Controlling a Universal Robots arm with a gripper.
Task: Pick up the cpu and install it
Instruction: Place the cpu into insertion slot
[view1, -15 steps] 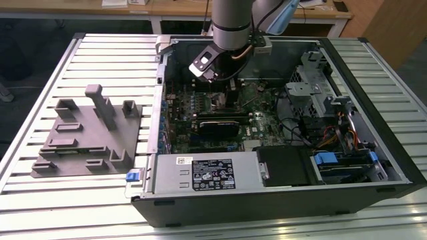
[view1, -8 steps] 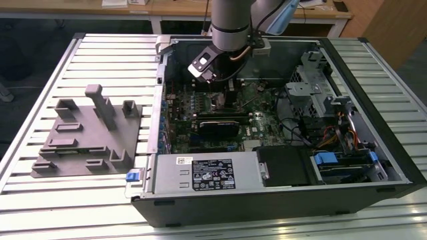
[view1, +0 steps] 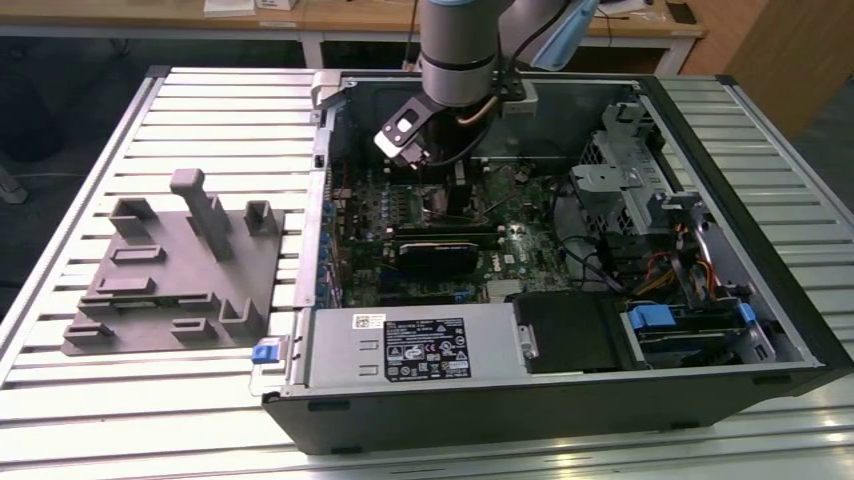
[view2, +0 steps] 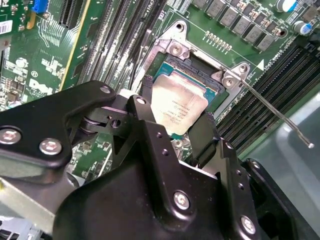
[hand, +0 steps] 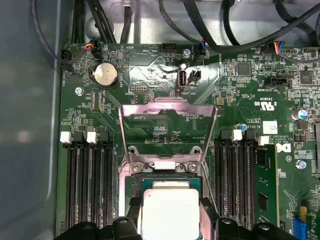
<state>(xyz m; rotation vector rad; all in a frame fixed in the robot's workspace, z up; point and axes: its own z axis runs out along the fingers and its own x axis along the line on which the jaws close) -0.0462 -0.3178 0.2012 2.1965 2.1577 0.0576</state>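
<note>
In the exterior view the arm (view1: 461, 55) reaches down into the open case (view1: 534, 410) lying on the bench (view1: 200, 110), above the motherboard.

In the second wrist view the end effector (view2: 175, 120) is clamped on the cpu (view2: 179, 102), a finger (view2: 202, 132) at each opposite edge. It holds the cpu flat over the socket (view2: 190, 67). The lever (view2: 272, 112) is swung aside, likely to leave the socket free.

In the first wrist view the load plate (hand: 169, 107) stands open. The cpu lies between the fingers, directly over the socket; whether it is seated I cannot tell.
</note>
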